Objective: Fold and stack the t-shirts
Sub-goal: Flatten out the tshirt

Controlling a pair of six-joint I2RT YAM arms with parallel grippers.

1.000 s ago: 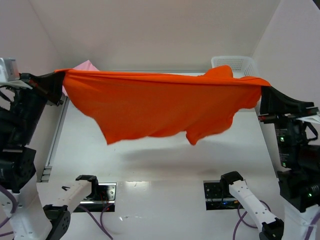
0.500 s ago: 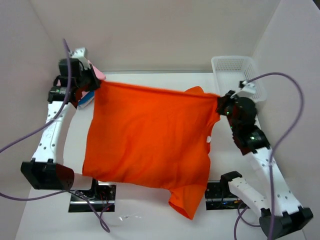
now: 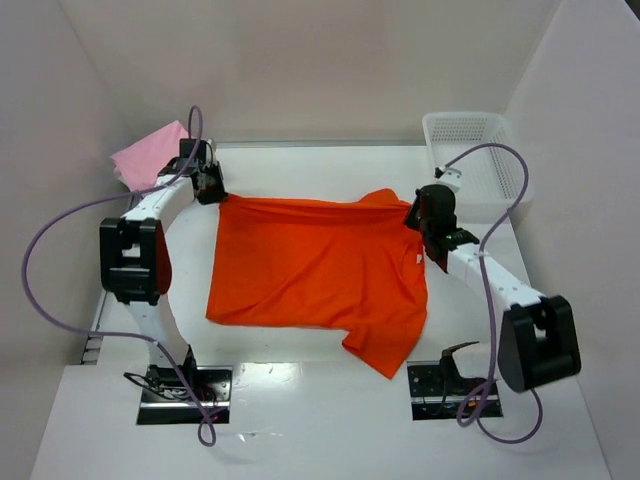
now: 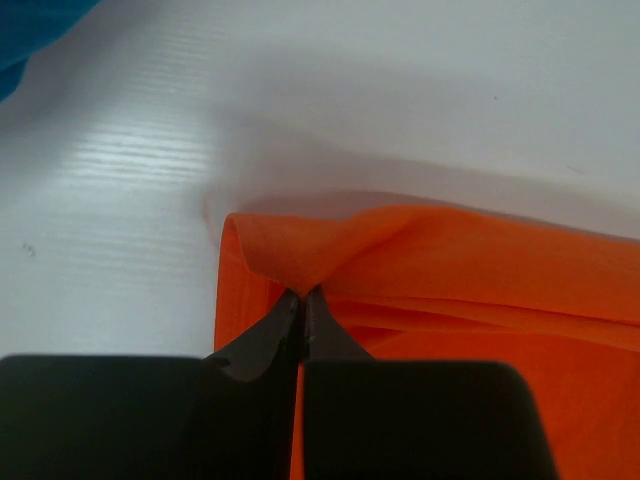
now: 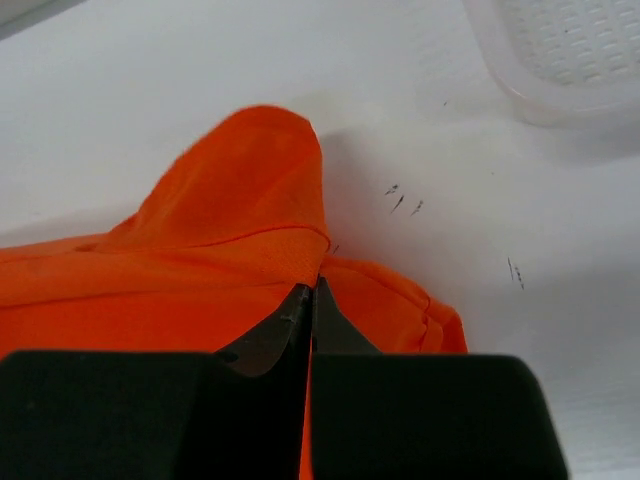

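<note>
Pinching far corners of the orange shirt (image 3: 320, 270), left gripper (image 3: 213, 190) and right gripper (image 3: 412, 216) clenching cloth, shirt lying spread on table (image 3: 320, 420), pink shirt (image 3: 150, 156) sitting far left.

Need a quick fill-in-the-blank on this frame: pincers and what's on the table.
1. The left pincer and the right pincer are each ____ (open/shut) on an edge of the orange t-shirt.
2. The pink t-shirt lies closer to the ____ pincer.
3. The white mesh basket stands closer to the ____ pincer.
Missing words: shut; left; right.
</note>
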